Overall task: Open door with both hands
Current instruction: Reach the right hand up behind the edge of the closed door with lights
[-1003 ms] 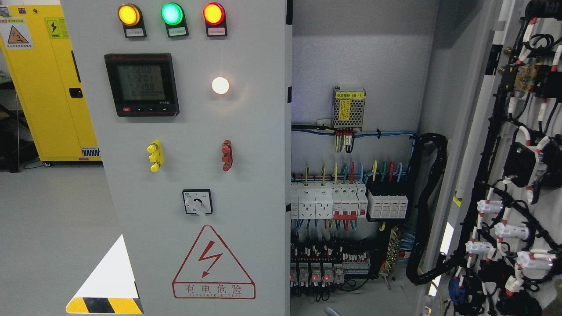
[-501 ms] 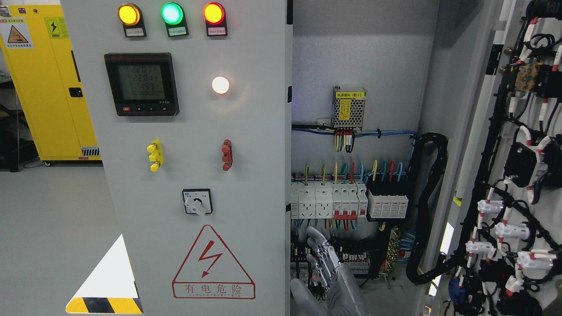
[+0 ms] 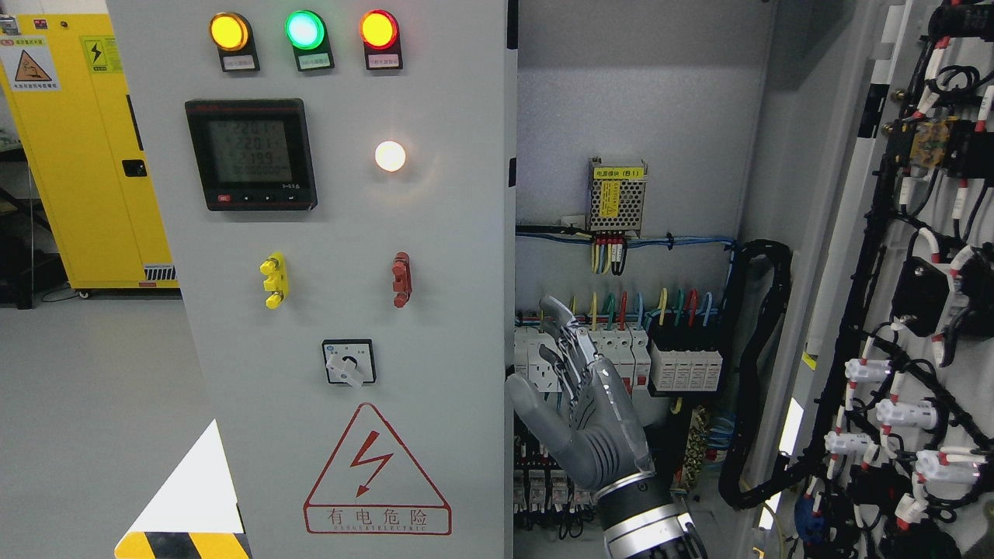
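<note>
The grey left door (image 3: 349, 233) of the electrical cabinet stands shut, with three lamps, a meter and a rotary switch on its face. The right door (image 3: 916, 310) is swung open at the far right and shows the wiring on its inner side. My right hand (image 3: 555, 361) comes up from the bottom edge, right of the middle. Its fingers are stretched out and hold nothing. It is inside the open half, in front of the breakers, with the thumb close to the left door's right edge (image 3: 509, 310). I cannot tell whether it touches that edge. The left hand is out of view.
Inside the cabinet are a row of white breakers (image 3: 683, 361), a small power supply (image 3: 617, 198) and a thick black cable conduit (image 3: 757, 373). A yellow cabinet (image 3: 85, 155) stands on the grey floor at the far left.
My right hand was out of view a second ago. It has risen from the bottom edge, up to the level of the breakers beside the left door's edge.
</note>
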Controlling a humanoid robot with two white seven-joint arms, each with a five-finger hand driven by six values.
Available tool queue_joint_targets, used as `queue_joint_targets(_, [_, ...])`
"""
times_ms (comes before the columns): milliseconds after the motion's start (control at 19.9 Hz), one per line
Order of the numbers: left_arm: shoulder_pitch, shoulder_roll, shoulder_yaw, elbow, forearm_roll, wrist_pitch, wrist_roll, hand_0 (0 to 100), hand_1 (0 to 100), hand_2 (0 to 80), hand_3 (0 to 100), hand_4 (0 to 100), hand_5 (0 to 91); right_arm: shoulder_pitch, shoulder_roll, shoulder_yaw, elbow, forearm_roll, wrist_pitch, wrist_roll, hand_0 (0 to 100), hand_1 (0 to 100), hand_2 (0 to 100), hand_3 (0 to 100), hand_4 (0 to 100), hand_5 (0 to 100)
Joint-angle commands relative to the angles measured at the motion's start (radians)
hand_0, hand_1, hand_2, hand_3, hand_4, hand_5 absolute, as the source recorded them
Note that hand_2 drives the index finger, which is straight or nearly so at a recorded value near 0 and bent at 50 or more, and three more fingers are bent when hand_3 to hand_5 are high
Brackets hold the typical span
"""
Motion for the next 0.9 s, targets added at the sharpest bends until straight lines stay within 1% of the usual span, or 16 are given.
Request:
queue_joint_targets(0, [-0.011,-0.005,-0.002,0.000,-0.001,-0.001,-0.001,12,56,0.0,0,0,0.0,-0.122,0.029,-0.060,0.211,-0.002,0.002,0.003,0,50,4,0,0,0])
queue_joint_targets(351, [-0.021,0.001,-0.002,0.000,-0.002,-0.001,-0.003,12,56,0.0,0,0,0.0,-0.168,0.024,-0.060,0.309,-0.010,-0.004,0.007,0,50,4,0,0,0])
queue_joint_targets(451, [-0.023,-0.002,-0.002,0.000,-0.001,-0.001,-0.009,12,56,0.0,0,0,0.0,-0.182,0.022,-0.057,0.315,-0.066,-0.003,0.041,0,50,4,0,0,0])
queue_joint_targets(501, [-0.023,-0.002,-0.002,0.000,-0.001,-0.001,-0.009,12,56,0.0,0,0,0.0,-0.185,0.019,-0.057,0.318,-0.088,0.000,0.052,0,50,4,0,0,0])
queue_joint_targets(702, [-0.023,-0.006,-0.001,-0.002,-0.001,-0.001,-0.010,12,56,0.0,0,0,0.0,-0.198,0.001,-0.063,0.349,-0.097,-0.001,0.055,0,50,4,0,0,0])
queue_joint_targets(802, [-0.023,-0.015,0.001,-0.002,-0.002,-0.001,-0.010,12,56,0.0,0,0,0.0,-0.214,-0.019,-0.084,0.374,-0.100,-0.001,0.059,0,50,4,0,0,0])
queue_joint_targets(852, [-0.023,-0.015,-0.001,-0.002,-0.001,-0.001,-0.010,12,56,0.0,0,0,0.0,-0.216,-0.021,-0.086,0.377,-0.100,-0.001,0.067,0,50,4,0,0,0])
